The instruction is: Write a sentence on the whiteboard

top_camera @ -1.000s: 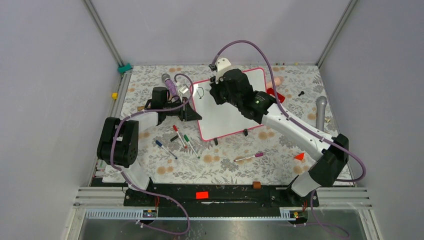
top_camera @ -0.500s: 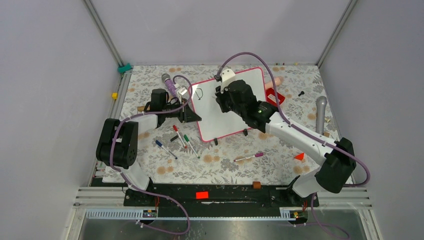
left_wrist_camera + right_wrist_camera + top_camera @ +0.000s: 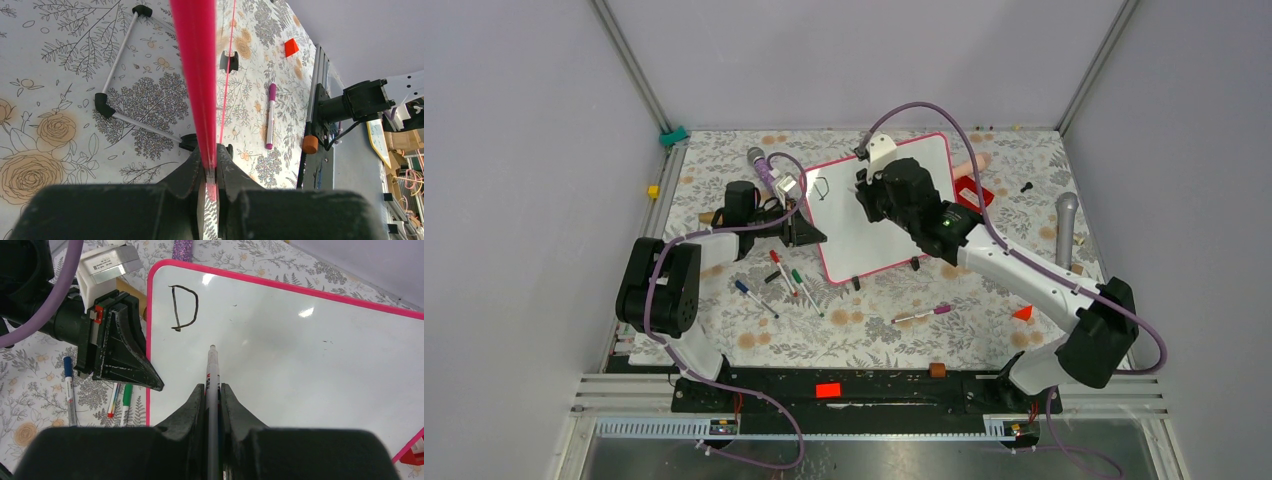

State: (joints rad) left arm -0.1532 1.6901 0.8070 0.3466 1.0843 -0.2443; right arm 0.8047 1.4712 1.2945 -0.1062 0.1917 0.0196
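The whiteboard [image 3: 869,245] with its pink frame stands tilted on black feet at the middle of the table. A single black letter "D" [image 3: 184,307] is at its top left corner, and it also shows in the top view [image 3: 824,186]. My left gripper [image 3: 211,155] is shut on the board's pink left edge [image 3: 197,75], and shows in the top view [image 3: 809,232]. My right gripper [image 3: 213,390] is shut on a grey marker [image 3: 213,367]. The marker's tip is off the white surface [image 3: 310,365], below and right of the "D".
Red, green and blue markers [image 3: 786,275] lie left of the board's foot. A purple marker [image 3: 921,316] lies in front. A small red frame block [image 3: 975,191], a grey cylinder [image 3: 1065,215] and an orange wedge [image 3: 1023,313] are at the right.
My right arm with the marker has shifted a little right and down the board, away from the "D". The left gripper has kept its hold on the board's edge.
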